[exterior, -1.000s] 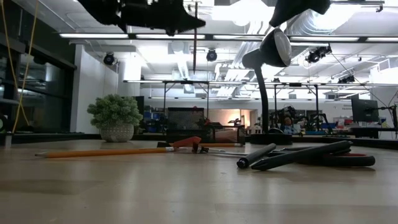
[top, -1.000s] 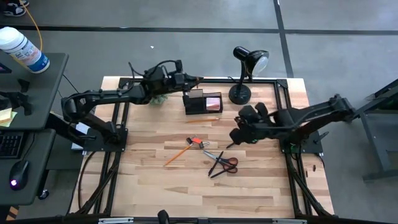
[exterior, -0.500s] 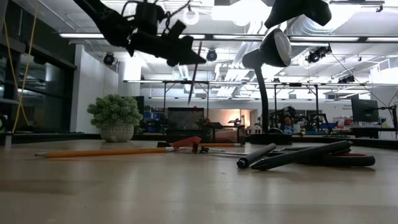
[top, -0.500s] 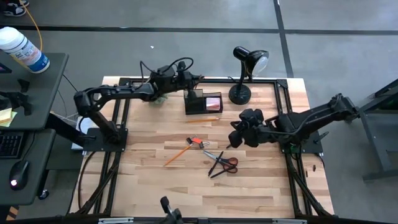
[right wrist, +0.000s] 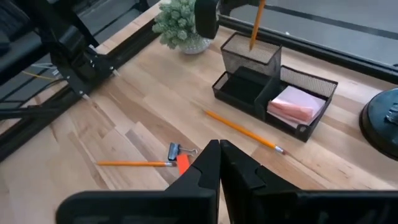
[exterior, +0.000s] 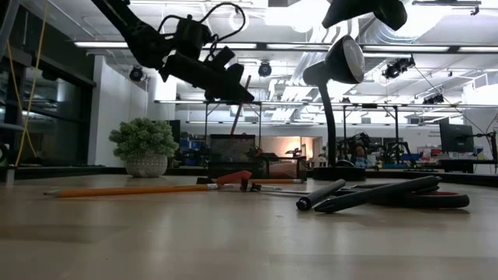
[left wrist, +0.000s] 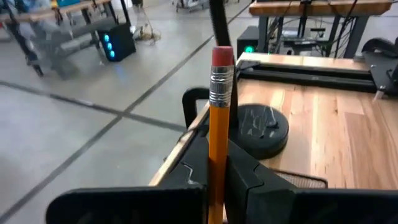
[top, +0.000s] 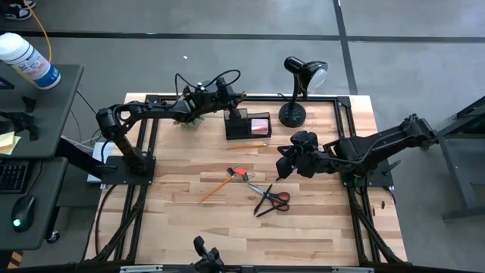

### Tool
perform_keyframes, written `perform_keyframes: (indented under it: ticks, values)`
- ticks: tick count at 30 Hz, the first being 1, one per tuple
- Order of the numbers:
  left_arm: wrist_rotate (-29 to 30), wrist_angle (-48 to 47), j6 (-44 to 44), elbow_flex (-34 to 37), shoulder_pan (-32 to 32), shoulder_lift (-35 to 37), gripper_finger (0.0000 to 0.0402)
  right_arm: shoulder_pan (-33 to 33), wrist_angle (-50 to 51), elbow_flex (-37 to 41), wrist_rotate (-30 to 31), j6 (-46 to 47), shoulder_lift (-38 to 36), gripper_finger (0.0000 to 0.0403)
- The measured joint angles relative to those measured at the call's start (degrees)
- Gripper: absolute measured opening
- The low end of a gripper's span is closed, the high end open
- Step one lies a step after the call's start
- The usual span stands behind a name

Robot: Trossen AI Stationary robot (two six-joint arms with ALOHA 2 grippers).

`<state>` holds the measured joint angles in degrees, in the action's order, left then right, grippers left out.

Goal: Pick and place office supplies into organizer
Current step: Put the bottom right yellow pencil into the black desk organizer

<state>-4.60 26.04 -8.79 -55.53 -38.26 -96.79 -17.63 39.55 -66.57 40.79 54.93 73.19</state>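
Left wrist view: left gripper (left wrist: 214, 180) is clamped on a pencil (left wrist: 219, 118) above the organizer (right wrist: 273, 93). It's light, stiff, a bit slick, so mid-shaft grip works. Right gripper (right wrist: 219, 163) closed, empty.

Bare table (top: 303, 220) frontward; scissors (top: 271, 200), pencils (top: 214, 188) mid-table.

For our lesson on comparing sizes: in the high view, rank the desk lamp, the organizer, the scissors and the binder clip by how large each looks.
1. desk lamp
2. organizer
3. scissors, looking close to the organizer, so that pair is unsure
4. binder clip, plainly smallest
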Motion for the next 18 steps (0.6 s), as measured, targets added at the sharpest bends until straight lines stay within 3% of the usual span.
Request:
perform_keyframes:
  ticks: [18]
  values:
    - [1.24, -5.31, 6.80, 0.00, 0.02, 0.00, 0.0002, 0.00, -0.02, -0.02, 2.39, -1.41, 0.00, 0.0002]
